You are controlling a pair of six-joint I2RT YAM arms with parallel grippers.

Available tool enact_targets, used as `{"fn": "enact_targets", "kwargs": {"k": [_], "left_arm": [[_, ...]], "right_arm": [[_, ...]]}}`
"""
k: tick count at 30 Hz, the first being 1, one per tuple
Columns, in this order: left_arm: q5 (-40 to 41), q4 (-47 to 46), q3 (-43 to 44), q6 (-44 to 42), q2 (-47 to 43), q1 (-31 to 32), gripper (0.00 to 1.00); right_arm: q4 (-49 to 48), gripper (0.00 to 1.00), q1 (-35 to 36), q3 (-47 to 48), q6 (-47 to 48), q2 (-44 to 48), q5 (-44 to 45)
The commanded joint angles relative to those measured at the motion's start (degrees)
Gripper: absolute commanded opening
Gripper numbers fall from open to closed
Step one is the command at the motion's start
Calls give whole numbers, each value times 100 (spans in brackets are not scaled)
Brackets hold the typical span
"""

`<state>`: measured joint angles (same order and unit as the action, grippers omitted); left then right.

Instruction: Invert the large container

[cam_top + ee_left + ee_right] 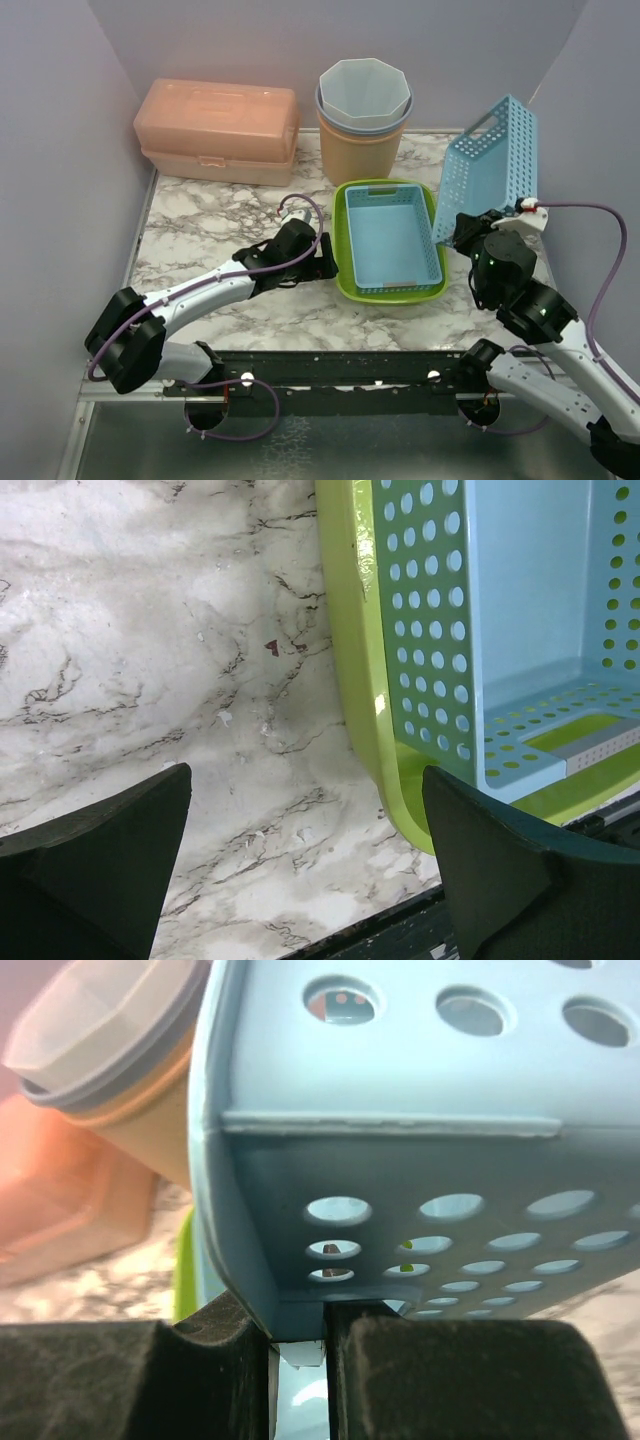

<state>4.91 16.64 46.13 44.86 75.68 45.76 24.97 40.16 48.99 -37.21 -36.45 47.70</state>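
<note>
**Basket in the air, right of the tray**
My right gripper (452, 236) pinches a lower corner wall of the blue perforated plastic basket (490, 165), jaws narrow. The basket is held tilted in the air just right of the green plastic tray (345, 240). My left gripper (305, 860) stands wide and empty just left of that tray. I judge the basket light and stiff, with a smooth wall that could pivot in so thin a pinch. The handle cut-out (482, 121) looks a surer hold.
</note>
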Motion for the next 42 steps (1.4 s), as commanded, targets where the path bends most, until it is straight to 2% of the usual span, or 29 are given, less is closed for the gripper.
{"fn": "enact_targets", "kwargs": {"k": [1, 10, 14, 18, 24, 27, 30, 34, 39, 40, 42], "left_arm": [[151, 90, -23, -4, -113, 3, 99], [84, 114, 39, -30, -87, 6, 99], [82, 117, 71, -20, -43, 2, 99], [74, 121, 80, -30, -22, 3, 99], [43, 126, 199, -41, 117, 3, 99], [36, 135, 257, -73, 163, 5, 99], [77, 136, 227, -61, 106, 3, 99], [213, 180, 107, 12, -74, 3, 99], [771, 345, -13, 172, -470, -1, 99], [939, 425, -17, 240, -544, 3, 99], [1278, 622, -16, 356, -686, 3, 99]], "right_arm": [[-371, 0, 0, 189, 1859, -209, 544], [-275, 1, 0, 375, 3027, -1439, 1064], [-84, 1, 0, 321, 2849, -1956, 1144], [-206, 0, 0, 67, 3084, -2270, 1345], [-413, 1, 0, -238, 3156, -2316, 1419], [-645, 1, -4, -466, 3268, -2103, 719], [-487, 1, -6, -572, 2586, -1813, -296], [-655, 1, 0, -745, 2396, -1433, -1813], [-727, 1, 0, -637, 2092, -1361, -2807], [-734, 1, 0, -610, 2095, -1402, -2874], [-634, 1, 0, -528, 1941, -1532, -2451]]}}
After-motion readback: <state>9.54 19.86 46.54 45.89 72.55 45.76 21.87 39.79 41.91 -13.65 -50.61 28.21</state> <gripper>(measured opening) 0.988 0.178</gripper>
